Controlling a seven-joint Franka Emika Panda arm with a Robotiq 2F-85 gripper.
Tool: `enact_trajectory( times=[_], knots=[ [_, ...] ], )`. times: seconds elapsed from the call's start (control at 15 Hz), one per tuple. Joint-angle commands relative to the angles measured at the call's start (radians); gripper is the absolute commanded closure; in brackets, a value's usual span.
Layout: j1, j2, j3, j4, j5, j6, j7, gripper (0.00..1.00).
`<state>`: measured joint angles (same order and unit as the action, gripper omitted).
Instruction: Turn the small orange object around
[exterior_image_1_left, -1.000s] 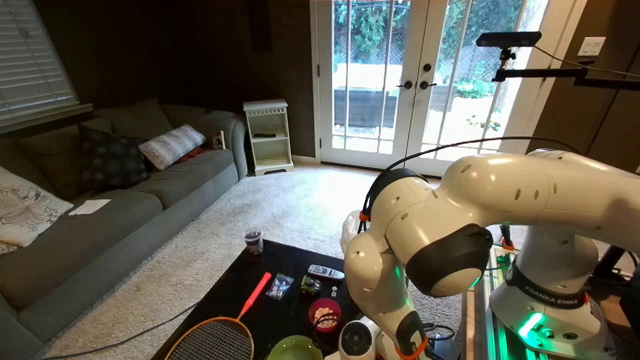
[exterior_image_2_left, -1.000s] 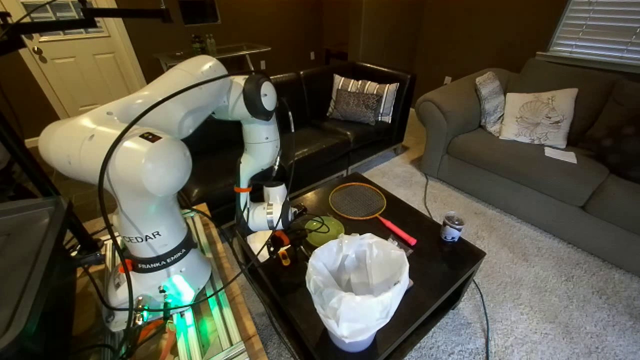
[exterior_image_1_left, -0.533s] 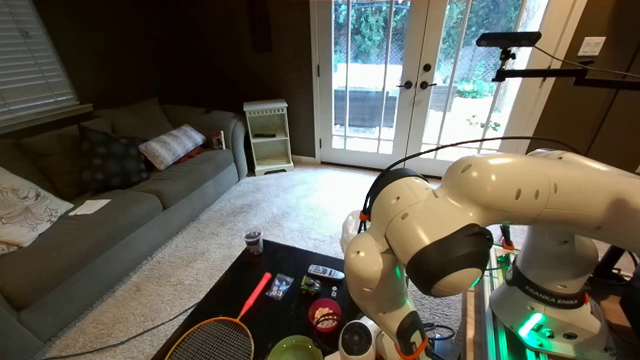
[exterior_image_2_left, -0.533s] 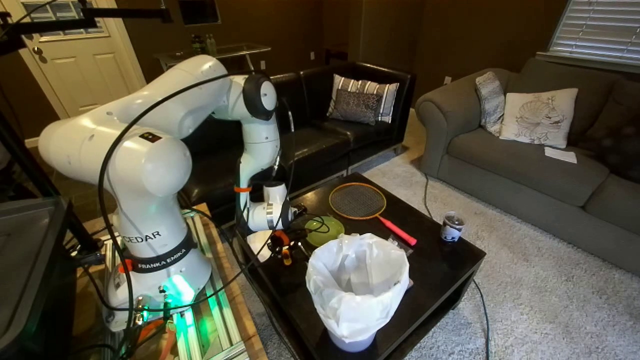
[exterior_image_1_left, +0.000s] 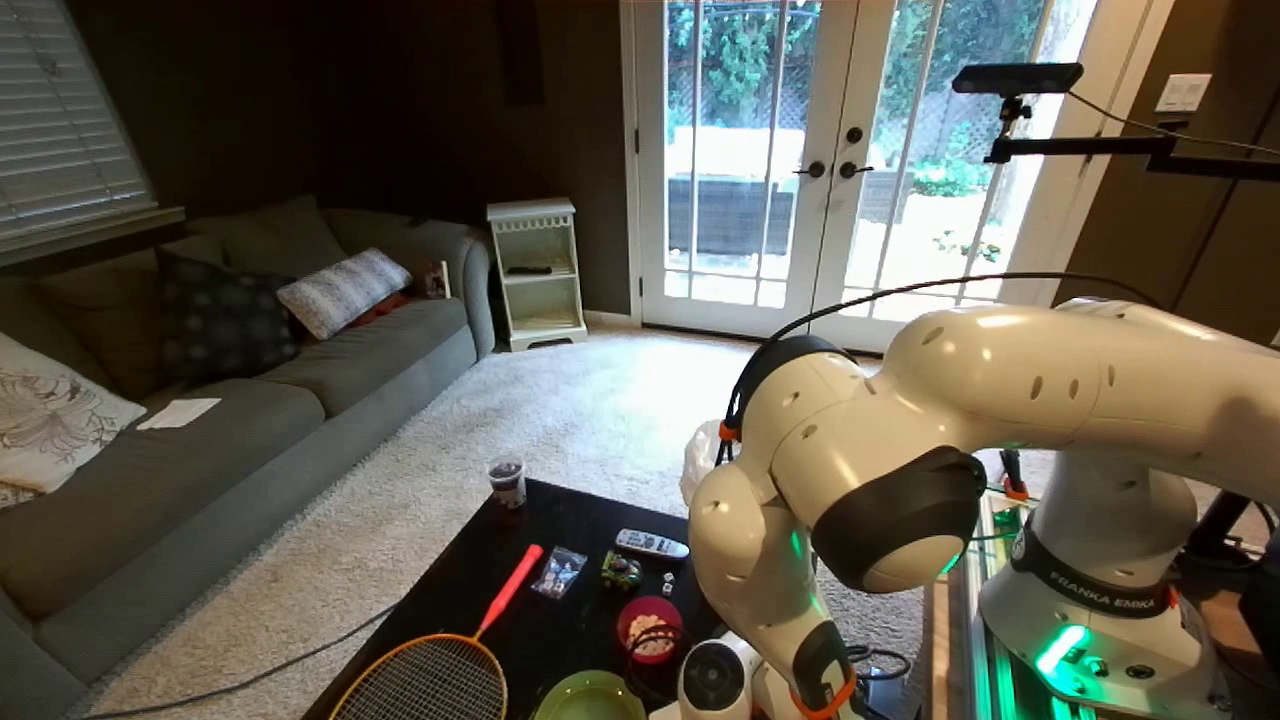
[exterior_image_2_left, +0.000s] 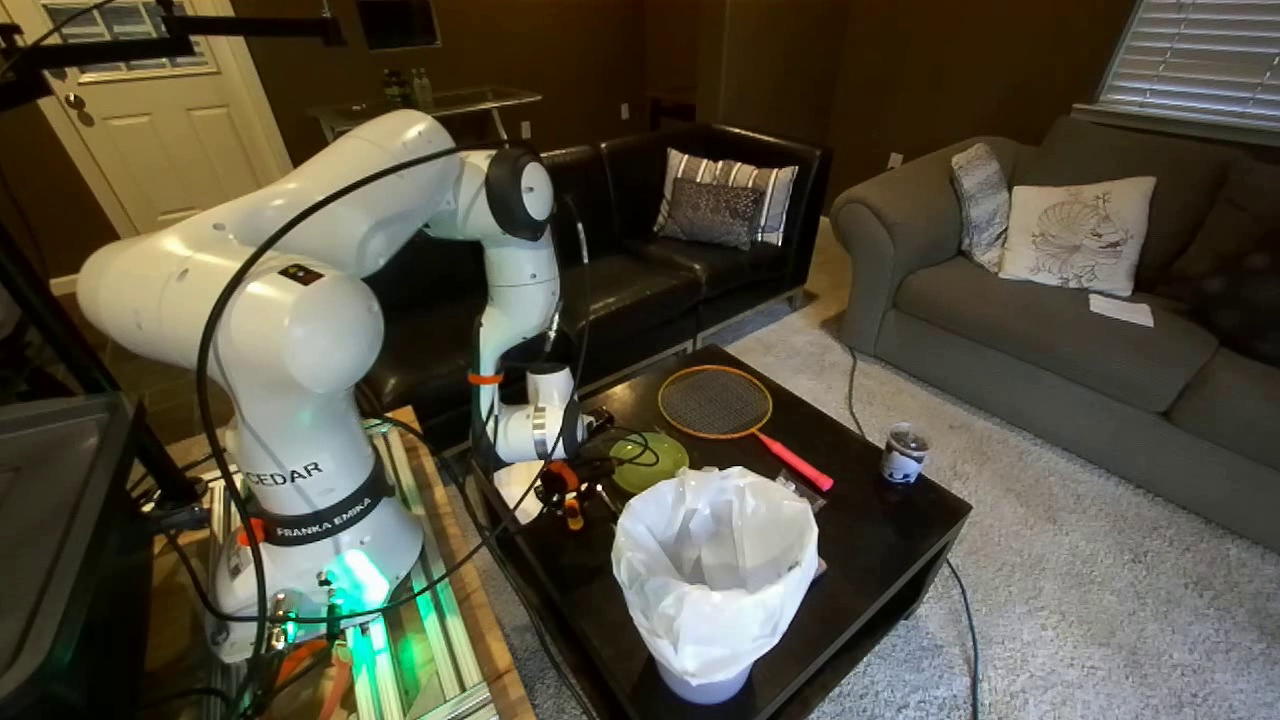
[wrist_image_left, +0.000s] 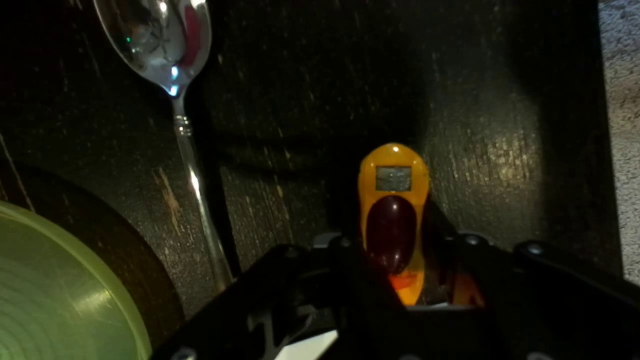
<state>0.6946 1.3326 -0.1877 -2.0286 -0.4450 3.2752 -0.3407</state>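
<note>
The small orange object (wrist_image_left: 420, 175) lies on the dark tabletop in the wrist view, with a grey square window and a dark red oval on its face. My gripper (wrist_image_left: 396, 242) has its black fingers in against both sides of it, shut on its lower part. That lower end is partly hidden by the fingers. In an exterior view the orange object (exterior_image_2_left: 574, 517) shows as a small spot below the wrist, close to the table edge. The arm and the frame's bottom edge keep object and fingers out of sight in the remaining exterior view.
A metal spoon (wrist_image_left: 192, 165) and a green dish (wrist_image_left: 55, 305) lie left of the gripper. A white-lined bucket (exterior_image_2_left: 715, 590) stands near the table's front. Also on the table are a racket (exterior_image_2_left: 716, 402), a red bowl (exterior_image_1_left: 652, 655), a remote (exterior_image_1_left: 652, 544) and a cup (exterior_image_2_left: 904, 453).
In an exterior view, the fingers have drawn together around the orange object, which has shifted slightly to the right. The arm itself stays where it was.
</note>
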Motion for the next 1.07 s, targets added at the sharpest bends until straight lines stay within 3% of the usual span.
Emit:
enact_trajectory(
  times=[0.0,0.07,0.13,0.2,0.53,1.0],
  knots=[
    [-0.002,0.000,0.003,0.001,0.011,-0.002,-0.012,0.67],
    [-0.002,0.000,0.003,0.001,0.011,-0.001,-0.012,0.67],
    [-0.002,0.000,0.003,0.001,0.011,-0.001,-0.012,0.92],
    [0.064,-0.007,-0.038,-0.005,0.014,-0.033,-0.010,0.92],
    [0.173,-0.022,-0.109,-0.023,-0.050,-0.098,-0.086,0.92],
    [0.231,-0.029,-0.152,-0.032,-0.179,-0.088,-0.205,0.92]
  ],
)
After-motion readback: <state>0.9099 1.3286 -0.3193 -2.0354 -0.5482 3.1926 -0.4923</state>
